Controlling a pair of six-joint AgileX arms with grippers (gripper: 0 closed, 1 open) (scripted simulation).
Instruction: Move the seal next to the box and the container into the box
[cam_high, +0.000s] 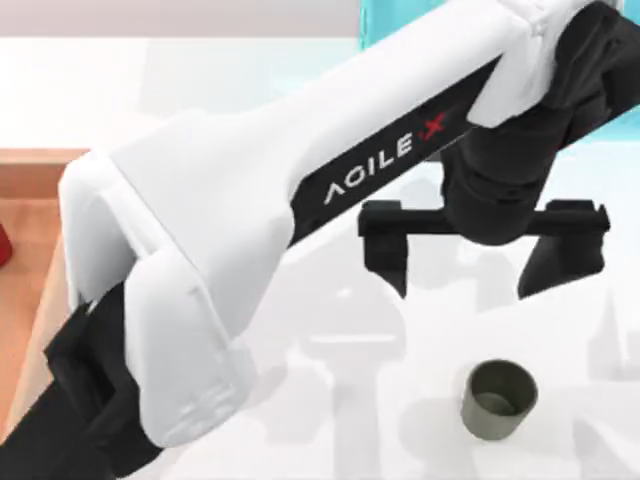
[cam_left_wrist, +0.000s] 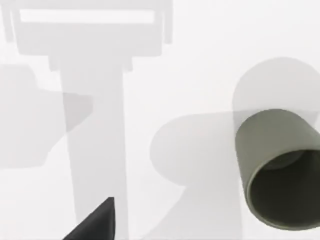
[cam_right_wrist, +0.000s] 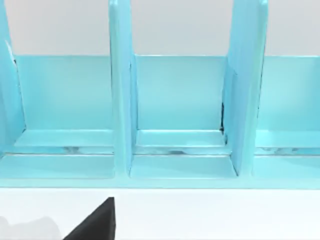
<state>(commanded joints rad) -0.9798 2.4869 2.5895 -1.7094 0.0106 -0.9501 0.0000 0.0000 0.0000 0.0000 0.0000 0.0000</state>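
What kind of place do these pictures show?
Probably a simulated tabletop test scene: a plain white table, an AgileX arm whose end effector hangs open above a dark olive cup, and a turquoise shelf unit.

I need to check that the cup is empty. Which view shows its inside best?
The left wrist view: the container is close, its hollow mouth facing the camera. The top view shows the container smaller, upright on the table, below the open left hand.

Turquoise shelf unit (cam_right_wrist: 175, 110) with upright dividers on white table (cam_high: 330, 330).
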